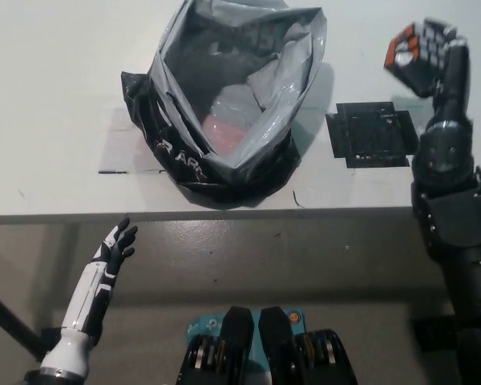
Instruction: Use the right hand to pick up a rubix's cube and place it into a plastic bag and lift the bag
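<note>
Head view: right hand (441, 60) clamped on the rubix's cube (417, 54), held up above the white bench (56, 88), right of the open plastic bag (224, 104) and beyond a black square mat (369, 135). Left hand (112, 249) idles below the bench edge, fingers apart, over grey floor (289, 257).

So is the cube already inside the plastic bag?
No, the right hand holds the cube up, right of the bag.
</note>
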